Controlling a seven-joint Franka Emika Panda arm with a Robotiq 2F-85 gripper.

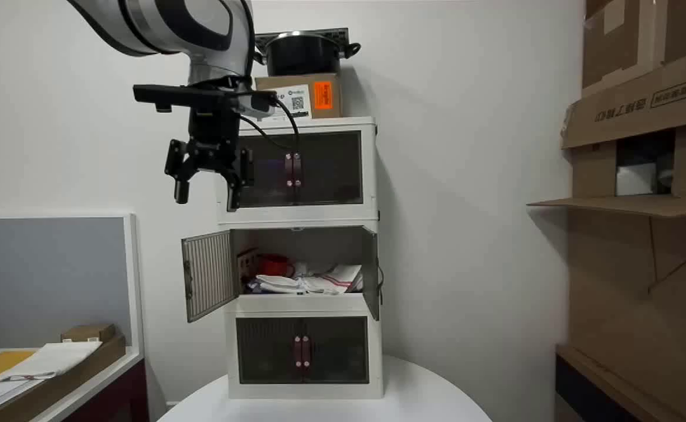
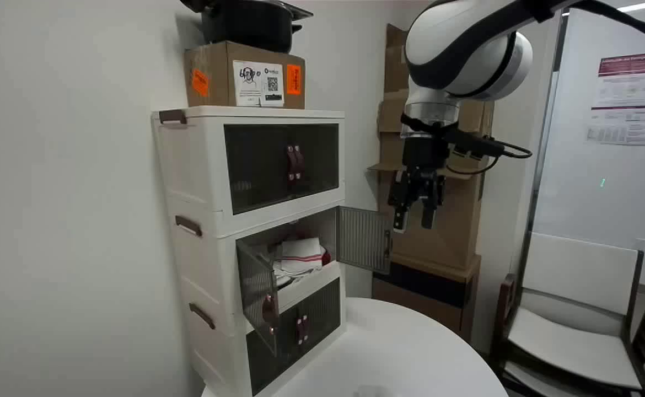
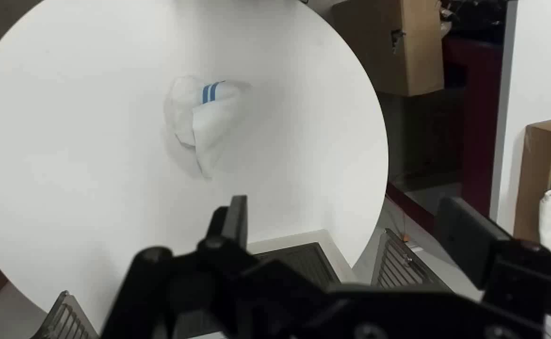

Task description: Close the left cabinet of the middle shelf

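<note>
The left cabinet door (image 1: pixel 209 274) is a grey-brown ribbed panel swung wide open at the left of the middle shelf (image 1: pixel 302 303). In an exterior view the door (image 2: pixel 257 292) shows its outer face with a dark red handle. The middle shelf (image 2: pixel 311 284) holds white cloths and a red item. My gripper (image 1: pixel 207 196) is open and empty, pointing down, above the door's height. It is also apart from the tower in an exterior view (image 2: pixel 414 219). In the wrist view the left door (image 3: pixel 395 261) shows low between the fingers (image 3: pixel 351 230), partly hidden by the gripper.
The right door (image 1: pixel 371 269) of the middle shelf also stands open. Closed dark doors front the upper tier (image 1: pixel 331 167) and lower tier (image 1: pixel 337 351). A box (image 2: pixel 207 71) and black pot (image 2: pixel 248 25) sit on top. A cloth (image 3: pixel 209 113) lies on the round table (image 3: pixel 92 165).
</note>
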